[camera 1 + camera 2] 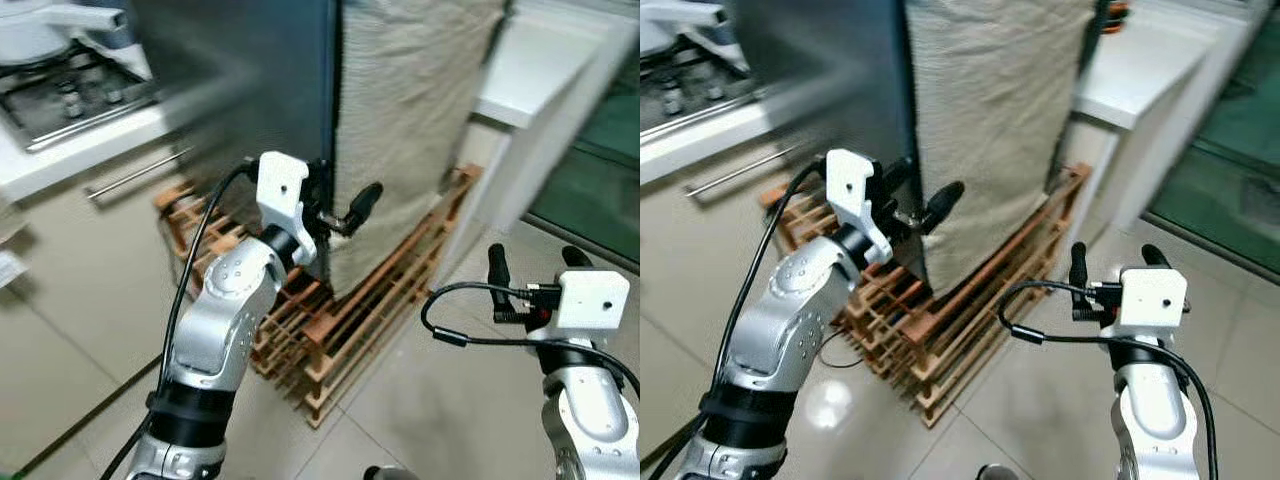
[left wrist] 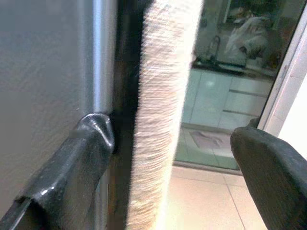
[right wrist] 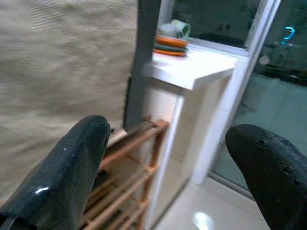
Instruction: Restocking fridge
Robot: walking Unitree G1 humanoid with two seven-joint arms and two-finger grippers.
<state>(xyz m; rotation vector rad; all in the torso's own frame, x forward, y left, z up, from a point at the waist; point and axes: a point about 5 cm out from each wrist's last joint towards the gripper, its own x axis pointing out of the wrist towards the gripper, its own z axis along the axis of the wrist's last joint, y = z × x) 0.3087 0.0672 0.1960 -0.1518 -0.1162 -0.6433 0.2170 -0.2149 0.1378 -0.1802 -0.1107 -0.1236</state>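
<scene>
I had my left gripper [image 1: 335, 215] up at the corner of the fridge [image 1: 250, 90], its fingers spread wide and straddling the edge where the dark grey door meets the side draped in a beige cloth [image 1: 410, 120]; my wrist view showed one finger [image 2: 76, 163] lying against the grey metal at the door's edge and the other standing off in open air past the cloth. The fridge stood right before me on a low wooden rack [image 1: 340, 330], between the kitchen counter [image 1: 70, 150] with its hob and a white ledge [image 1: 540, 70]. I judged the door would be heavy and stiff against its seal, smooth and rather slippery under my pads, so the place to take hold was the door's free edge, hooking a finger into the dark seam rather than pinching the cloth (which would be soft and would only slide). My right gripper [image 1: 528, 262] hung lower over the tiled floor [image 1: 450, 400], fingers wide apart and holding nothing. As for containers, the fridge was closed, so I could not tell what was inside; on the white ledge sat a small stack of orange dishes [image 3: 171, 45] with a cup [image 3: 178, 28] on top.
</scene>
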